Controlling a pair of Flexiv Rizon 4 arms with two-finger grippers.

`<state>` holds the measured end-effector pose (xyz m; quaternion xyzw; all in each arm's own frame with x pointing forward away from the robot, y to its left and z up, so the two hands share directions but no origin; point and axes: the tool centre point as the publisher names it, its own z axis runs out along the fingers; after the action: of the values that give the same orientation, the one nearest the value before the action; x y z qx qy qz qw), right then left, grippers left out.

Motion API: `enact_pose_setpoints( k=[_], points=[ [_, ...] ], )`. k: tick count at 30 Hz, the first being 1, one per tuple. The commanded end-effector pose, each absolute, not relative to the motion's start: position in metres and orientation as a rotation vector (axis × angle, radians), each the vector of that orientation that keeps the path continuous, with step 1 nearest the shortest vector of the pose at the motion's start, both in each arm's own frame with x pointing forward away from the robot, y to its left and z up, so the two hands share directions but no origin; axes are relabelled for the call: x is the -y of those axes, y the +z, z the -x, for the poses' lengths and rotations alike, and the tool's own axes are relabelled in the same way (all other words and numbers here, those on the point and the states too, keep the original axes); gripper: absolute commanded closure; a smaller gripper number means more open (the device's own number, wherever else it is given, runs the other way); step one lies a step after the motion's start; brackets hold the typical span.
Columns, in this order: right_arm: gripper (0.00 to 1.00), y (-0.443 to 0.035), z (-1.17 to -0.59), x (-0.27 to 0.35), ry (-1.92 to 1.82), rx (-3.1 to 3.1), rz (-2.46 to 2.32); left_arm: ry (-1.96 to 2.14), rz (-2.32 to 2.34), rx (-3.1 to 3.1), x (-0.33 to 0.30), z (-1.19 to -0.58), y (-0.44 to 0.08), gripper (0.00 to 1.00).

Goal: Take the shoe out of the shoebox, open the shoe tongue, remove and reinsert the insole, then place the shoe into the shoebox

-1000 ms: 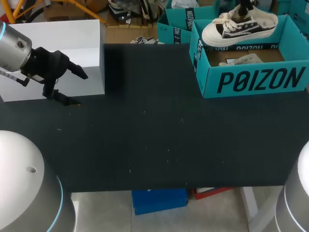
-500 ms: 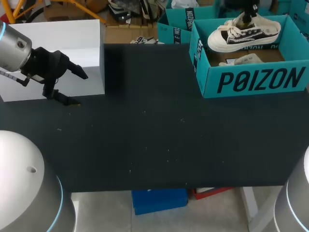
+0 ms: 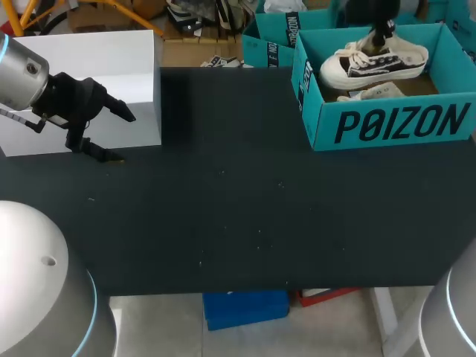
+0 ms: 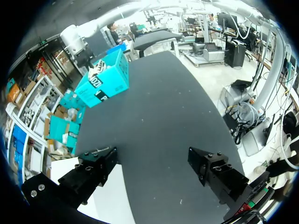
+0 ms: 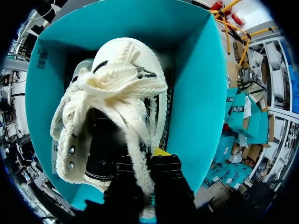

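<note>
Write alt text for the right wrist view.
A cream and black shoe with thick white laces fills the view, held in the jaws of the right gripper. It hangs over the open teal shoebox, whose walls surround it.

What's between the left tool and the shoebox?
Only bare black tabletop, from the white box beside the left tool across to the teal shoebox. The head view shows it; the left wrist view agrees.
</note>
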<state>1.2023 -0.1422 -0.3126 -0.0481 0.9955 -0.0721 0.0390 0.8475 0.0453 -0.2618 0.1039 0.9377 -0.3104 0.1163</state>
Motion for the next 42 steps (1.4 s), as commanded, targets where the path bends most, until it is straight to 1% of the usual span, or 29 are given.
enact_pose_setpoints(
  k=[1,10,17,18,19,20,21,22,23,24,25,26,27,29,30,31,32,35,36,37,38,42],
  points=[
    [1.0,-0.328,-1.213,0.14,-0.216,-3.068,0.145,-0.905,-0.304,-2.742,-0.045,-0.846,-0.263,0.0],
    [1.0,-0.35,-1.217,0.141,-0.202,-3.082,0.14,-0.905,-0.304,-2.742,-0.045,-0.846,-0.263,0.0],
    [1.0,-0.357,-1.219,0.14,-0.19,-3.095,0.13,-0.905,-0.304,-2.742,-0.045,-0.846,-0.263,0.0],
    [0.95,-0.359,-1.219,0.14,-0.19,-3.099,0.131,-0.905,-0.304,-2.742,-0.045,-0.846,-0.263,0.0],
    [0.85,-0.361,-1.218,0.14,-0.189,-3.106,0.135,-0.905,-0.304,-2.742,-0.045,-0.846,-0.263,0.0],
    [0.83,-0.362,-1.218,0.139,-0.188,-3.11,0.139,-0.905,-0.304,-2.742,-0.045,-0.846,-0.263,0.0],
    [0.84,-0.364,-1.217,0.139,-0.19,-3.119,0.146,-0.905,-0.304,-2.742,-0.045,-0.846,-0.263,0.0],
    [0.83,-0.365,-1.217,0.139,-0.19,-3.122,0.147,-0.905,-0.304,-2.742,-0.045,-0.846,-0.263,0.0],
    [0.72,-0.366,-1.216,0.139,-0.193,-3.127,0.145,-0.905,-0.304,-2.742,-0.045,-0.846,-0.263,0.0],
    [0.57,-0.367,-1.216,0.139,-0.194,-3.129,0.144,-0.905,-0.304,-2.742,-0.045,-0.846,-0.263,0.0],
    [0.22,-0.367,-1.216,0.139,-0.195,-3.131,0.142,-0.905,-0.304,-2.742,-0.045,-0.846,-0.263,0.0],
    [0.13,-0.367,-1.216,0.139,-0.196,-3.131,0.141,-0.905,-0.304,-2.742,-0.045,-0.846,-0.263,0.0],
    [0.09,-0.365,-1.215,0.14,-0.196,-3.132,0.137,-0.905,-0.304,-2.742,-0.045,-0.846,-0.263,0.0],
    [0.18,-0.361,-1.213,0.141,-0.198,-3.13,0.133,-0.905,-0.304,-2.742,-0.045,-0.846,-0.263,0.0],
    [0.19,-0.357,-1.212,0.142,-0.202,-3.13,0.127,-0.905,-0.304,-2.742,-0.045,-0.846,-0.263,0.0],
    [0.16,-0.354,-1.211,0.144,-0.207,-3.129,0.121,-0.905,-0.304,-2.742,-0.045,-0.846,-0.263,0.0],
    [0.16,-0.349,-1.21,0.145,-0.21,-3.127,0.114,-0.905,-0.304,-2.742,-0.045,-0.846,-0.263,0.0],
    [0.24,-0.333,-1.208,0.15,-0.223,-3.112,0.087,-0.905,-0.304,-2.742,-0.045,-0.846,-0.263,0.0],
    [0.31,-0.328,-1.207,0.152,-0.227,-3.107,0.084,-0.905,-0.304,-2.742,-0.045,-0.846,-0.263,0.0],
    [0.51,-0.322,-1.206,0.154,-0.234,-3.1,0.079,-0.905,-0.304,-2.742,-0.045,-0.846,-0.263,0.0],
    [0.55,-0.316,-1.205,0.156,-0.253,-3.093,0.07,-0.905,-0.304,-2.742,-0.045,-0.846,-0.263,0.0],
    [0.54,-0.293,-1.2,0.162,-0.272,-3.071,0.056,-0.905,-0.304,-2.742,-0.045,-0.846,-0.263,0.0]
  ],
)
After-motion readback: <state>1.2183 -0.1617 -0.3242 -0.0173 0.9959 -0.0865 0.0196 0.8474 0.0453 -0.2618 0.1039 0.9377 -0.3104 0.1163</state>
